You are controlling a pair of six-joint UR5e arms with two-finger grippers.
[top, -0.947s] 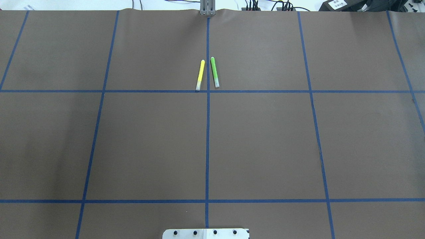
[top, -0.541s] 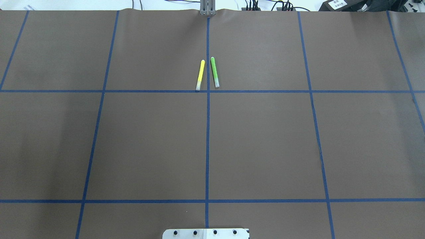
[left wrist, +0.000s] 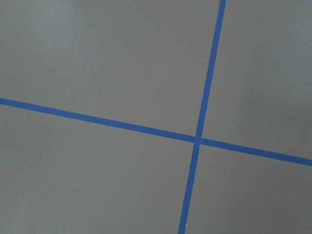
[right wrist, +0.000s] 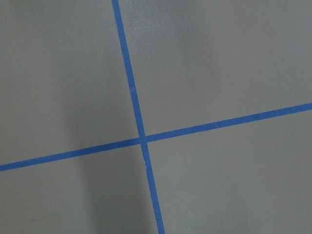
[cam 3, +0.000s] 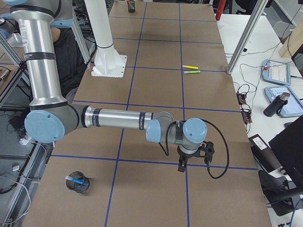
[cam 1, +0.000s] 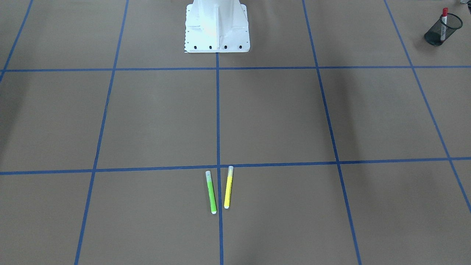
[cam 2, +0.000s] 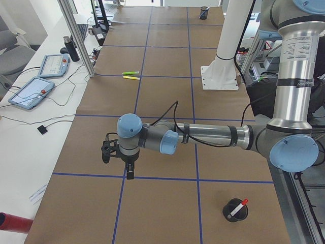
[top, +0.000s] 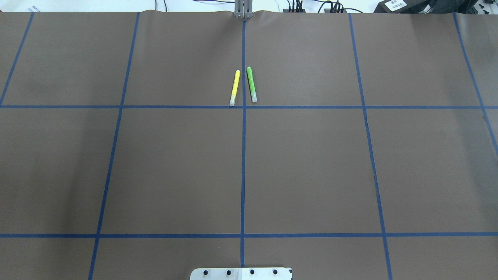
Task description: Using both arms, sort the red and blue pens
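At opposite tabletop (top: 311, 163) ends the white red-capped pen (cam 1: 444, 20) stands in one black mesh cup (cam 1: 433, 36), the bright blue pen (cam 3: 75, 179) seemingly in a second mesh cup (cam 3: 84, 187), so the silver-grey left arm (cam 2: 213, 136) and right arm (cam 3: 113, 118), jaws spread wide, should travel high, clear of both cups.

Wide open brown tabletop (top: 311, 163) through the middle squares, broken only by a yellow marker (top: 235, 88) and a green marker (top: 251, 84) lying close but apart, either side of the centre tape line, well away from the white pedestal (cam 1: 217, 25). Stretched level above either end, the left arm (cam 2: 203, 136) and the right arm (cam 3: 118, 119), with a left-end mesh cup (cam 2: 235, 211) and a right-end mesh cup (cam 3: 77, 183) standing nearer the robot's edge. Along the operators' edge, an upright aluminium post (cam 2: 76, 35).
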